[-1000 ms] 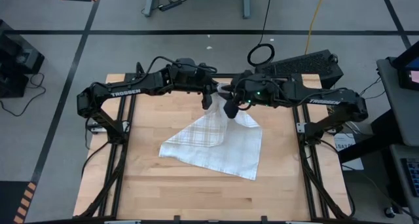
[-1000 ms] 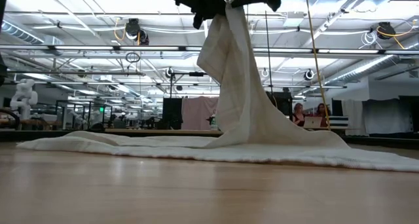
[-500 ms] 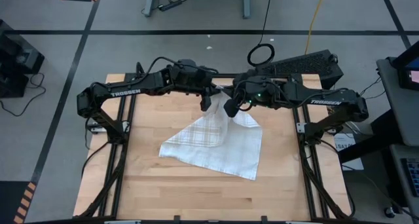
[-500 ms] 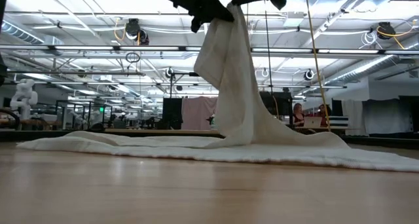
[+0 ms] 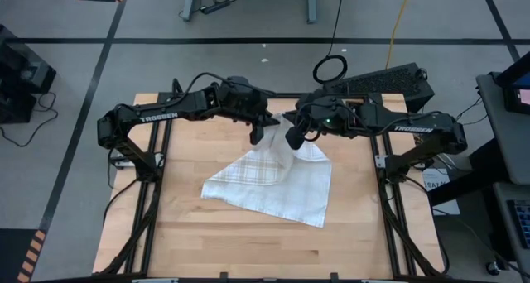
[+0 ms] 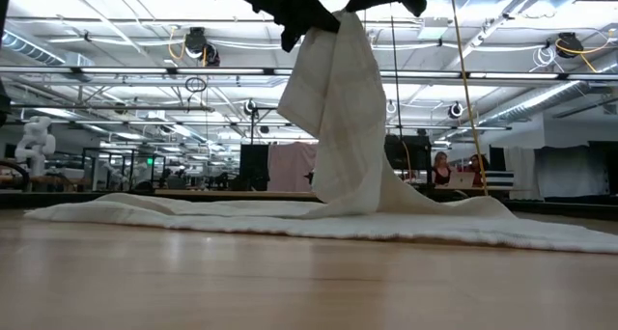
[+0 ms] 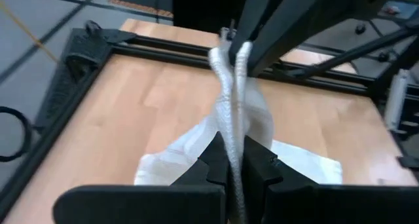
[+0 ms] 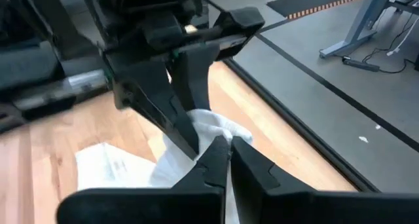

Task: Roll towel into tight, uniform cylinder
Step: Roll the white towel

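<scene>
Both grippers pinching the towel's far corner, lifted off the table.

Left gripper [image 5: 257, 134] and right gripper [image 5: 292, 137] sit close together over the far-middle of the wooden table [image 5: 207, 225], nearly facing each other. Each has its jaws clamped narrow on the towel [image 5: 273, 182]: left wrist view shows a bunched ridge of cloth running up between its fingers [image 7: 216, 160], right wrist view shows cloth nipped between its fingers [image 8: 208, 162]. Low view: the held part rises as a tall peak [image 6: 338, 108] to the grippers; the rest lies flat on the table, spreading toward the near and left side. From above the flat part is roughly diamond-shaped, table centre, one flap folded over showing the checked grid.
</scene>
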You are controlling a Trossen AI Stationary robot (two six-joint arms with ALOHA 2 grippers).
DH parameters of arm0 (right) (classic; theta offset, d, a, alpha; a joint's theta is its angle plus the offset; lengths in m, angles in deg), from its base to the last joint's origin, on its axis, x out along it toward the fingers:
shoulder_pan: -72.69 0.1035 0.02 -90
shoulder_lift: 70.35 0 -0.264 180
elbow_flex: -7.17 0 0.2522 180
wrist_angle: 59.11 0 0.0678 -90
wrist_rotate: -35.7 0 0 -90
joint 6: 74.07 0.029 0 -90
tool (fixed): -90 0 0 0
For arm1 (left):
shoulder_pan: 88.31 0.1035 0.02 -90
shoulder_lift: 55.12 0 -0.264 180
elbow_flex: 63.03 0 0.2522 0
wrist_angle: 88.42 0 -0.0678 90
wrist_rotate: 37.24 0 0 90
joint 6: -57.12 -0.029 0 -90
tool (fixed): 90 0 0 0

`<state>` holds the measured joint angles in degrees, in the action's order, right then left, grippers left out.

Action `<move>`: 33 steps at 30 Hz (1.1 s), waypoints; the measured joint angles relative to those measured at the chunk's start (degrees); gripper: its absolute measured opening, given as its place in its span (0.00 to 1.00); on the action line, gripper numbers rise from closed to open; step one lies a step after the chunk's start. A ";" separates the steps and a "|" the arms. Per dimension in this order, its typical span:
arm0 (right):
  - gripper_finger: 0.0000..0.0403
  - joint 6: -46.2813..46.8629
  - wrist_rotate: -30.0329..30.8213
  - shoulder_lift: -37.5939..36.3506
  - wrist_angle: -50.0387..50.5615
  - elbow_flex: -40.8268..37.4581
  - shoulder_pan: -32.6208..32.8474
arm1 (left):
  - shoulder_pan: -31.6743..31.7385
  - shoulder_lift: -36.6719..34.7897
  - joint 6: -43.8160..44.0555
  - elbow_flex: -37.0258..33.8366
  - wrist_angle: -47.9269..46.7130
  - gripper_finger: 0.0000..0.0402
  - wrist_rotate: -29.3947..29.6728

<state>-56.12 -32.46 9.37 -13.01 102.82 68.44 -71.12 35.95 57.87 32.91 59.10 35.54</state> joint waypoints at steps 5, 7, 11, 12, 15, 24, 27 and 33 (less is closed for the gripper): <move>0.01 -0.21 -3.66 -0.26 0.57 0.00 -0.60 | 0.00 0.00 0.40 0.00 0.15 0.04 -3.27; 0.01 0.98 -3.91 -0.26 0.94 0.00 -0.68 | 0.00 0.00 0.42 0.00 0.08 0.04 -3.57; 0.08 0.94 -3.74 -0.28 0.56 0.00 -0.65 | 0.00 0.00 0.42 0.00 -0.01 0.04 -3.71; 0.10 0.87 -3.75 -0.28 0.50 0.00 -0.67 | 0.00 0.00 0.40 0.00 -0.10 0.04 -3.71; 0.21 0.90 -3.75 -0.28 0.45 0.00 -0.68 | -0.04 0.00 0.40 0.00 -0.04 0.04 -3.71; 0.44 0.51 -6.42 -0.28 -0.87 0.00 -1.05 | -0.07 0.00 0.33 0.00 0.16 0.04 -3.71; 0.42 0.37 -9.23 -0.28 -0.86 0.00 -1.63 | -0.07 0.00 0.32 0.00 0.18 0.04 -3.71; 0.30 -0.86 -12.39 -0.28 -0.82 0.00 -2.98 | -0.07 0.00 -0.06 0.00 0.21 0.04 -3.79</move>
<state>-56.98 -44.84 9.08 -13.83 102.82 65.46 -71.18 35.95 57.81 32.91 59.31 31.76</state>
